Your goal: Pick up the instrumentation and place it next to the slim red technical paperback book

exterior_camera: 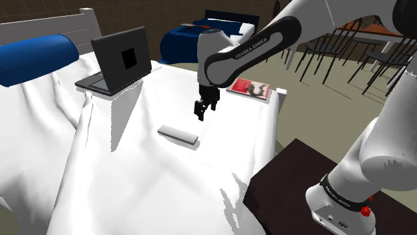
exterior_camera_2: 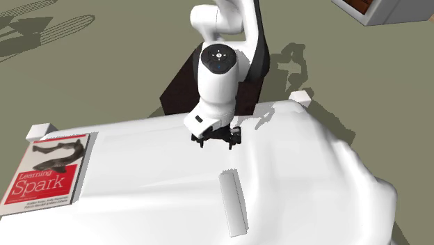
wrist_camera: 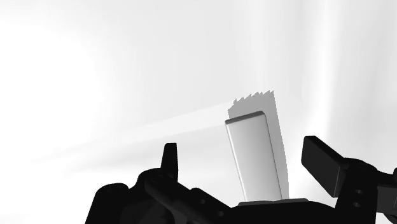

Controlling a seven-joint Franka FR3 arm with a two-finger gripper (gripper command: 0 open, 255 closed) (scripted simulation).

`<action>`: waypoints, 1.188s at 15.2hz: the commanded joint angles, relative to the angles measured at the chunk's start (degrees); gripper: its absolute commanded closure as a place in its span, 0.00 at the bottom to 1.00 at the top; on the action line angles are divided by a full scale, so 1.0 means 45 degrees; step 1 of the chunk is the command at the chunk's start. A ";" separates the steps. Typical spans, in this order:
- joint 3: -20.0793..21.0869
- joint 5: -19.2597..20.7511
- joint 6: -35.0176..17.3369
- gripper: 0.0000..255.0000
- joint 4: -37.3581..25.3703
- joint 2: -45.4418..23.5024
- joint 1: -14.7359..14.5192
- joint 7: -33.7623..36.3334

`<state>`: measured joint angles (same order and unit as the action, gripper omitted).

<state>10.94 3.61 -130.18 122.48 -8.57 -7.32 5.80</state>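
The instrumentation (exterior_camera: 178, 135) (exterior_camera_2: 234, 202) (wrist_camera: 254, 153) shows as a flat, pale grey oblong slab lying on the white bed sheet (exterior_camera: 133, 180). The black gripper (exterior_camera: 202, 110) (exterior_camera_2: 214, 139) (wrist_camera: 243, 159) hangs near the slab, off its short end on the side toward the dark stand (exterior_camera: 294, 175), and does not touch it. Its fingers (wrist_camera: 323, 162) stand well apart. In the wrist view the slab runs lengthwise away from the hand, in line with the gap between the fingers and nearer one finger than the other.

The red book (exterior_camera: 250, 89) (exterior_camera_2: 49, 170), titled "Learning Spark", lies flat well apart from the slab, with plain sheet between them. An open black laptop (exterior_camera: 117, 61) stands well apart from the slab on another side, and a blue bolster (exterior_camera: 33, 59) lies beyond it. Dark chairs (exterior_camera: 334, 53) stand far past the slab, off the bed.
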 commanded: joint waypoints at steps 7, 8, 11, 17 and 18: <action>-0.0041 0.0985 -0.0672 0.00 -0.3214 -0.3908 -0.0771 0.0773; -0.0065 0.1085 -0.0683 0.00 -0.3694 -0.4400 -0.0890 0.0841; -0.0148 0.1339 -0.0620 0.00 -0.5261 -0.5898 -0.1260 0.0995; -0.0269 0.1540 -0.0802 0.00 -0.6516 -0.7326 -0.1563 0.1090; -0.0288 0.1561 -0.0905 0.00 -0.6533 -0.7446 -0.1575 0.1103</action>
<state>9.75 10.54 -133.90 93.48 -41.34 -14.42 10.84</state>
